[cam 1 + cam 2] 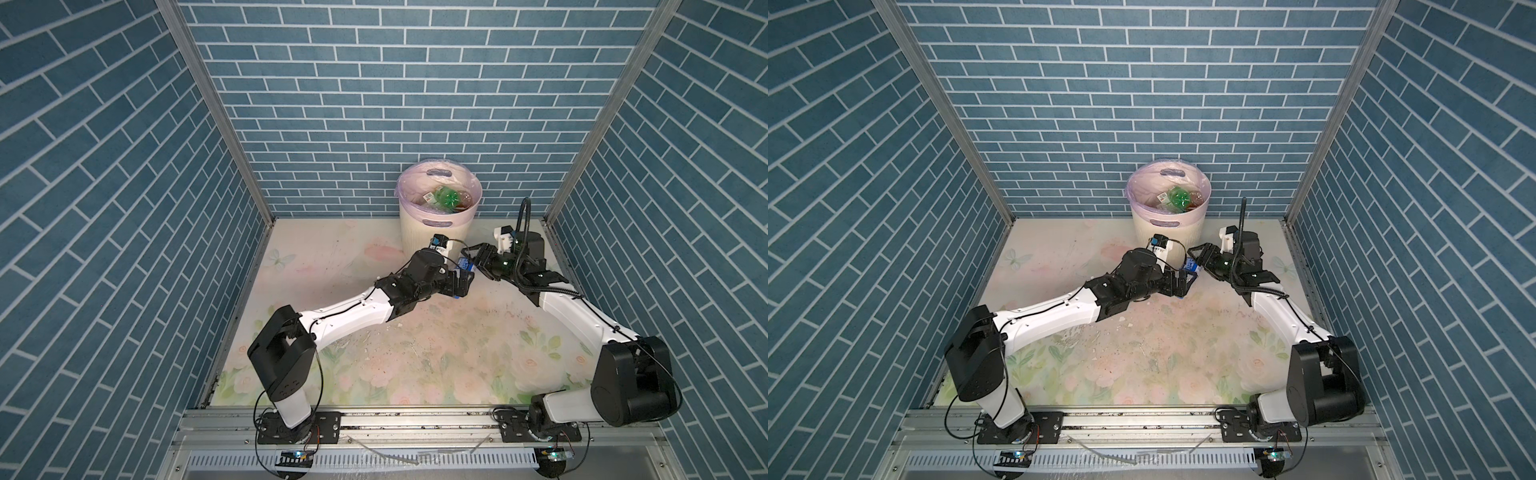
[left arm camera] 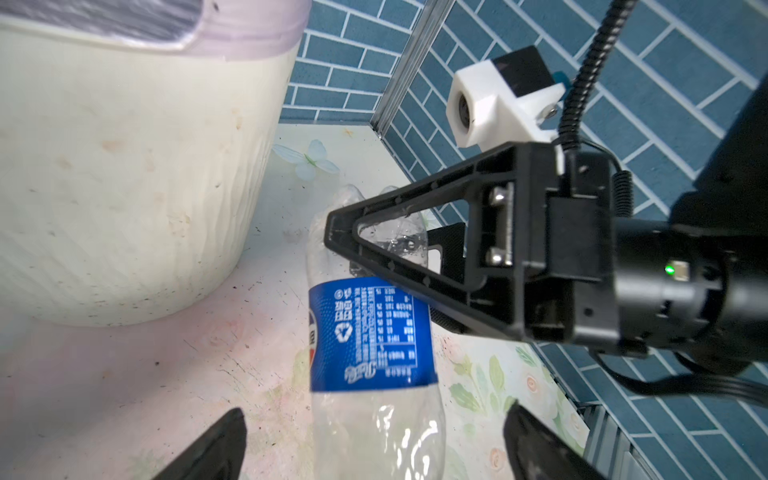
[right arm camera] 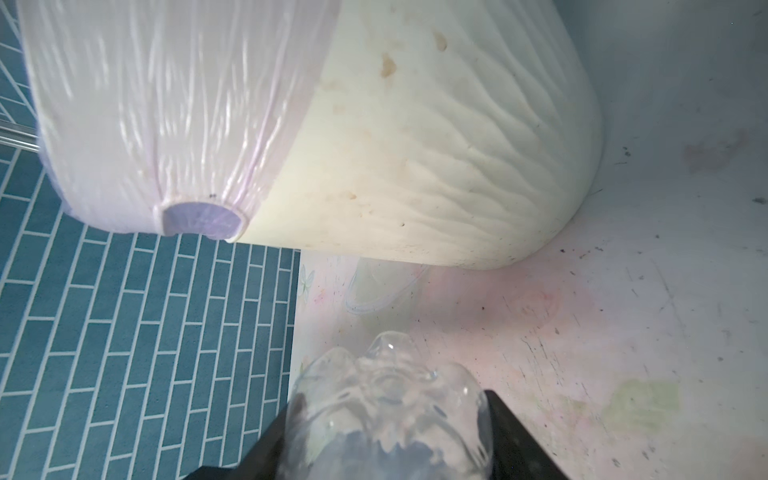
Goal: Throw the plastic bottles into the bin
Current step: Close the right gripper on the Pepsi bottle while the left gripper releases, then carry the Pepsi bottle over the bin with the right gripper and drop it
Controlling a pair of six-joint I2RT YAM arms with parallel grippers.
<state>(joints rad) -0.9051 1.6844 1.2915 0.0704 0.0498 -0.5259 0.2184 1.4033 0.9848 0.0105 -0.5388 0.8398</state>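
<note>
Bottle [image 2: 372,332] in grip of right claw [image 3: 386,432]

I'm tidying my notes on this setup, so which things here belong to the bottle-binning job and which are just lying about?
Job: blue-label bottle, gripped by the right hand, open left hand around it; bin; green bottle inside it.
Lying about: white scraps on the table; clear strip on the front rail.
</note>
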